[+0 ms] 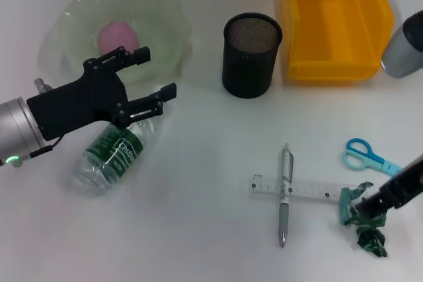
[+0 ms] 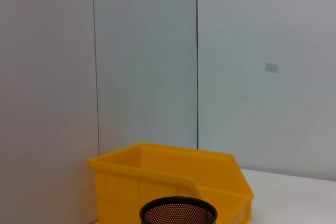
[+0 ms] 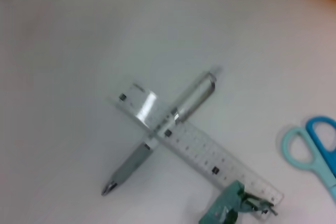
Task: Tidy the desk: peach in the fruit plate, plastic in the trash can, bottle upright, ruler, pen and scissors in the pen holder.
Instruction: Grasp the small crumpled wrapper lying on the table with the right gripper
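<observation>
Head view: left gripper [image 1: 151,74] spread wide, empty, above the lying bottle [image 1: 112,151]. Right gripper [image 1: 363,211] is above the green plastic [image 1: 363,226]; jaw state unclear.

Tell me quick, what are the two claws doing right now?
Left gripper: open, empty, above the lying bottle.
Right gripper: above the green plastic; grip cannot be told.

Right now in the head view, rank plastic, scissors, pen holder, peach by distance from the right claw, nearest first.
1. Plastic: crumpled green piece below the right claw.
2. Scissors: just beyond it, on the desk's right side.
3. Pen holder: mid-desk, farther back.
4. Peach: in the fruit plate, far left.
</observation>
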### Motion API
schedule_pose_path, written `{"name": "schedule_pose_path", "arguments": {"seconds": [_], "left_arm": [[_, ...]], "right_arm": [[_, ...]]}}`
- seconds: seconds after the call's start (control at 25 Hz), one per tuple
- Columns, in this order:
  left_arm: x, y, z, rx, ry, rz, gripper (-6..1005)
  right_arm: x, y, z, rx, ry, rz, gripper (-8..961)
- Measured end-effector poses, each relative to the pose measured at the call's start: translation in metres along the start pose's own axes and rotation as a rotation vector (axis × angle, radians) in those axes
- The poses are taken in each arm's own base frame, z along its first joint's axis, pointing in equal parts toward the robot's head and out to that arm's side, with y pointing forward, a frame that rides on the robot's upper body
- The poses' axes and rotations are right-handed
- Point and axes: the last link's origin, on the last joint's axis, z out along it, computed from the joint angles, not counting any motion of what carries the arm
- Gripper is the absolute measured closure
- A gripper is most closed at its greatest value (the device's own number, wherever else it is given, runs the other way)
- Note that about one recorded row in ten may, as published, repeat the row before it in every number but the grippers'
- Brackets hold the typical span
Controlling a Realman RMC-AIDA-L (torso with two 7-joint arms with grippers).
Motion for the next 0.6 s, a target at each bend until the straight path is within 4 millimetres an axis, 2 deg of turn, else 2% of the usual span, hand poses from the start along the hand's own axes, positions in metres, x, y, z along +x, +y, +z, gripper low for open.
{"name": "schedule_pose_path", "arguments": {"seconds": [0.24, 0.52, 0.6], "left_arm": [[-0.001, 0.002, -0.002, -0.004, 0.001, 0.005, 186], [-0.001, 0.002, -0.001, -0.006, 0.001, 0.005, 186], [-0.001, 0.002, -0.001, -0.007, 0.001, 0.007, 186]], "right_arm": [[0.007, -0.007, 0.024, -0.024, 0.039, 0.055, 133], [0.008, -0.008, 0.041, -0.035, 0.063, 0.067, 149], [0.008, -0.01, 0.046, -0.041, 0.072, 0.075, 229]]}}
